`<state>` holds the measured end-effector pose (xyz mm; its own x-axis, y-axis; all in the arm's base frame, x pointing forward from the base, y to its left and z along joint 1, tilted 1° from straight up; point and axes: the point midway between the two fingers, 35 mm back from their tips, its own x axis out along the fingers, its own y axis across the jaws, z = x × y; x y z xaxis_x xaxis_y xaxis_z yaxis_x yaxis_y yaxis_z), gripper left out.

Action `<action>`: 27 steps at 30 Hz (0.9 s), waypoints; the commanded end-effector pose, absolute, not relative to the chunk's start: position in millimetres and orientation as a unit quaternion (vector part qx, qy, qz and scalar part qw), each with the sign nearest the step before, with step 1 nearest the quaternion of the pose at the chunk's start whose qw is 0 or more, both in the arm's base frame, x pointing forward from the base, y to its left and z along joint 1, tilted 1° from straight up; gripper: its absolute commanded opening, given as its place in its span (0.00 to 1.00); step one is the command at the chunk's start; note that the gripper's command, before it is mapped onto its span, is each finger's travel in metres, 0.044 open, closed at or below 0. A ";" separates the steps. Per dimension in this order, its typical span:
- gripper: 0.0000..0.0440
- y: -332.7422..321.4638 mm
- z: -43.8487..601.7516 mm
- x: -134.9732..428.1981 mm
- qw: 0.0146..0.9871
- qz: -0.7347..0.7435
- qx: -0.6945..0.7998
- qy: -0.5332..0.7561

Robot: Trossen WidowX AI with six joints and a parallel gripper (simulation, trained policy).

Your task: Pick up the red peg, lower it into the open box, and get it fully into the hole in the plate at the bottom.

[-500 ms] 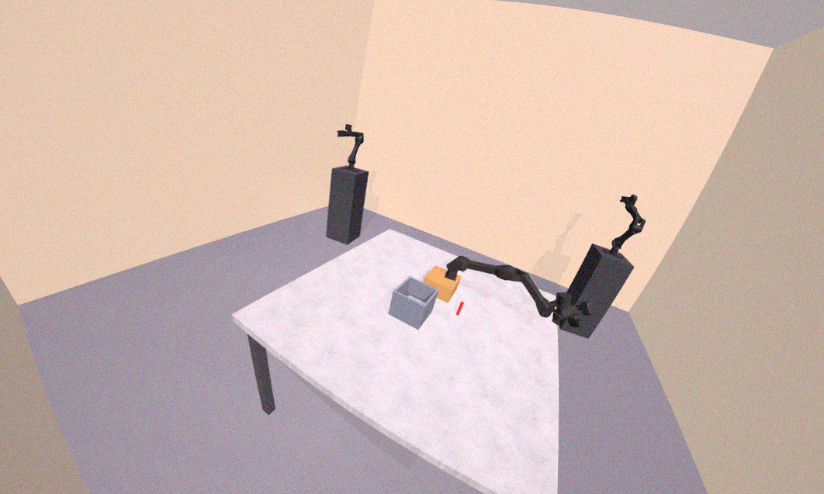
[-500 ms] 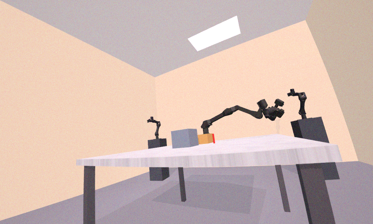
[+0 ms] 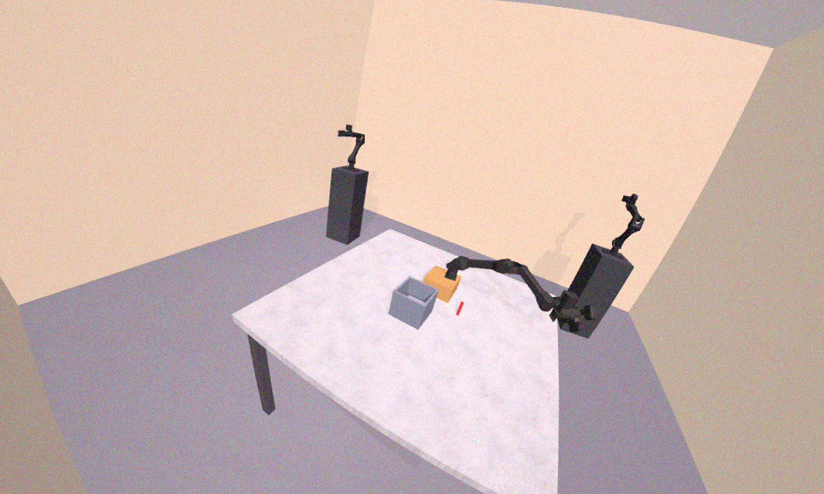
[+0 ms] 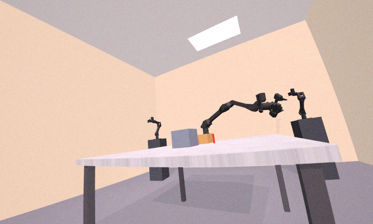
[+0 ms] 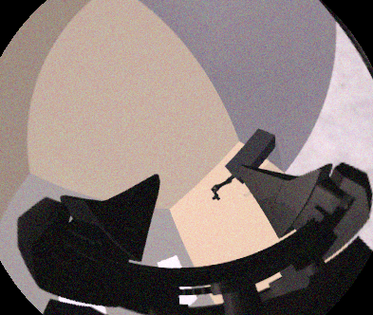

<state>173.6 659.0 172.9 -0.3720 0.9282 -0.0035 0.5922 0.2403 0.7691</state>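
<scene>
Tabletop [image 3: 389, 367] [image 4: 209, 155] [image 5: 356, 114] marble-like, pale; orange block [image 3: 438, 287] [image 4: 204, 139] matt, smooth.

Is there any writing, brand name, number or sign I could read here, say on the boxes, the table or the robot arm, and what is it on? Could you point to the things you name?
There is none that I can read.
Blue-grey box [image 3: 412, 314] [image 4: 180, 139]: plain sides.
Orange block [image 3: 438, 289] [image 4: 204, 139]: plain.
Table [image 3: 395, 367] [image 4: 164, 161]: only faint mottling, no letters.
Robot arm [image 3: 479, 264] [image 4: 215, 115]: dark; any small marking would be too small and blurred to read.
</scene>
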 end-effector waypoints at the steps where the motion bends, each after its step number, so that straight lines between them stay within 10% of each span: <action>1: 1.00 645.6 182.7 216.8 0.296 0.339 0.534 0.715; 27: 0.96 504.4 312.7 363.3 0.653 0.347 0.475 0.476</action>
